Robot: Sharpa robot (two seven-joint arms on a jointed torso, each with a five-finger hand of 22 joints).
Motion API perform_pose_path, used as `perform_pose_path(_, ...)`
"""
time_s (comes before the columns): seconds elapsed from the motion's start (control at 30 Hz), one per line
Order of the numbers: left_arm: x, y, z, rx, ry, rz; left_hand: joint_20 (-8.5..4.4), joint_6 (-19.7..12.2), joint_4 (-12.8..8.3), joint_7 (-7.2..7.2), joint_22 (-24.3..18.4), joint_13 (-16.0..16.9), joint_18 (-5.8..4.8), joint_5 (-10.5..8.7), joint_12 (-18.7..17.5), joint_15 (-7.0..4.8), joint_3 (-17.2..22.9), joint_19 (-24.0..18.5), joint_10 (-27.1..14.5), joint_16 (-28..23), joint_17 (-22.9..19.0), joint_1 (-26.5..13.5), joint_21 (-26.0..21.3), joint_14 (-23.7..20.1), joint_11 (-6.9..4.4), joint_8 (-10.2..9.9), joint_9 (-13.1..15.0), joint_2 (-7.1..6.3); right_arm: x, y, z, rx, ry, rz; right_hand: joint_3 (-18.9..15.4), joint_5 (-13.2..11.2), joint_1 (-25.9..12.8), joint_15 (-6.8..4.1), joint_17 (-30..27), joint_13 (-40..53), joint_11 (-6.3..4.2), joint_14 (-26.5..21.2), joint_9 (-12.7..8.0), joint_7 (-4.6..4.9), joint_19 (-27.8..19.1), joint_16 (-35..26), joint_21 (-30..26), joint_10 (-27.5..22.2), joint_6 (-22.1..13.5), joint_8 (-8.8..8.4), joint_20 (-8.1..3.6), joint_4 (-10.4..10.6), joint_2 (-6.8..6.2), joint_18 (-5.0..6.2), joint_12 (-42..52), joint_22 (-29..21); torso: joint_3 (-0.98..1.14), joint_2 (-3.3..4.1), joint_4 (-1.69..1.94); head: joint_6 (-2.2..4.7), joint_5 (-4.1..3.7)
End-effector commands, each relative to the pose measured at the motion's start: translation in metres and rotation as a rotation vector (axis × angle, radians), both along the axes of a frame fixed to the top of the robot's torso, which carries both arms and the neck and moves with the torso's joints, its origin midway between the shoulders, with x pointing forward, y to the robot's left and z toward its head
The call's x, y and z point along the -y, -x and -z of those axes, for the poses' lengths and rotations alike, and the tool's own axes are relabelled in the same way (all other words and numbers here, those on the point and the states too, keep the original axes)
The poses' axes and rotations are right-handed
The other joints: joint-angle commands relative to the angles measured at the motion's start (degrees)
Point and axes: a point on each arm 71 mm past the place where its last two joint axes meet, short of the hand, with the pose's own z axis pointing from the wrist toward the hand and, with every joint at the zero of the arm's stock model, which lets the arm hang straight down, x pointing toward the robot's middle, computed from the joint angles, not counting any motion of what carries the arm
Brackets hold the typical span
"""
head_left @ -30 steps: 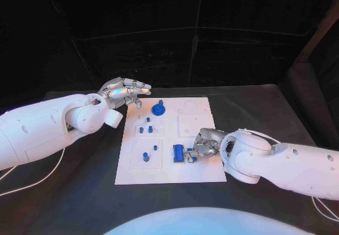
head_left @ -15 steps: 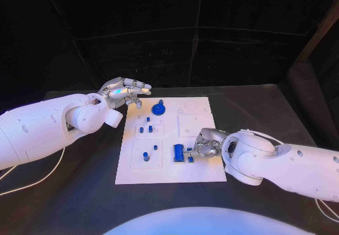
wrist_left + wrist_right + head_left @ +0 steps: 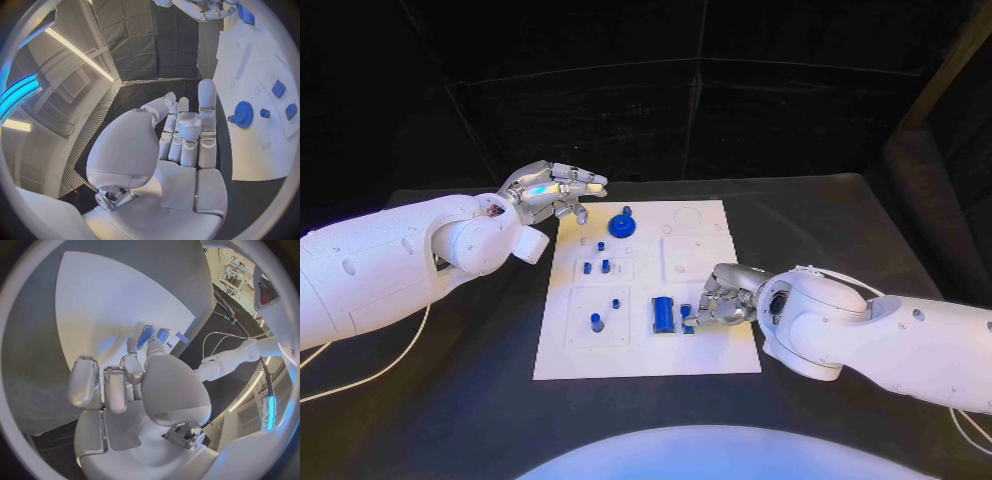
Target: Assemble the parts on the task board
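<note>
The left hand (image 3: 554, 190) is seen raised above the black worktop (image 3: 459, 390) just beyond the far left corner of the task board (image 3: 711, 350), its fingers (image 3: 206, 112) side by side with nothing held. The white task board lies in the middle of the worktop. In its left column of recessed squares, a short blue peg (image 3: 597, 321) and a smaller blue pin (image 3: 616, 300) are seen standing in the near square, and two small blue pieces (image 3: 596, 267) in the square beyond it. A blue gear (image 3: 622, 226) is seated near the far edge of the board. Toward the middle of the near half, a long blue block (image 3: 665, 316) lies on the board. Just to its right, a small blue part (image 3: 687, 322) lies on the board at the fingertips of the right hand (image 3: 721, 298), which is lowered over the board; whether this part touches the block cannot be told.
</note>
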Motion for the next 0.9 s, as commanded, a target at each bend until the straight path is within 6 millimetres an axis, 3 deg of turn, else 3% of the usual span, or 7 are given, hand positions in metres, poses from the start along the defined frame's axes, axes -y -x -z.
perform_pose_path(0.03, 0.0015, 0.0002, -0.0010, 0.004, -0.001, 0.016, 0.16, -0.5, 0.1, 0.01, -0.1, -0.1, 0.73, 0.05, 0.2, 0.28, 0.1, -0.2, -0.5, 0.2, 0.0, -0.4, -0.2, -0.1, -0.02, 0.2, -0.1, 0.27, -0.0023, 0.0015, 0.0000, -0.007, 0.017, -0.047, -0.3, -0.5, 0.6, -0.37, 5.4, 0.0, -0.07, 4.2, 0.1, 0.13, 0.3, 0.3, 0.1, 0.2, -0.1, 0.09, -0.21, -0.3, -0.30, -0.81, 0.1, 0.0, -0.01, 0.03, 0.06, -0.01, 0.07)
perform_pose_path(0.9, 0.0021, 0.0002, -0.0008, 0.001, -0.001, 0.018, 0.17, -0.6, 0.1, 0.03, -0.1, -0.1, 0.72, 0.06, 0.2, 0.30, 0.1, -0.2, -0.6, 0.2, 0.0, -0.5, -0.2, -0.1, 0.01, 0.2, -0.1, 0.27, -0.0006, -0.0074, 0.0044, 0.009, 0.025, -0.036, -1.5, -3.4, -0.2, -0.30, 5.6, 0.3, -0.04, 4.2, 0.4, 0.12, 0.3, 0.3, 0.2, 0.4, 0.2, 0.15, -0.10, 1.0, 0.98, -0.83, 0.2, 0.3, 0.03, 0.17, 0.14, -0.08, 0.14)
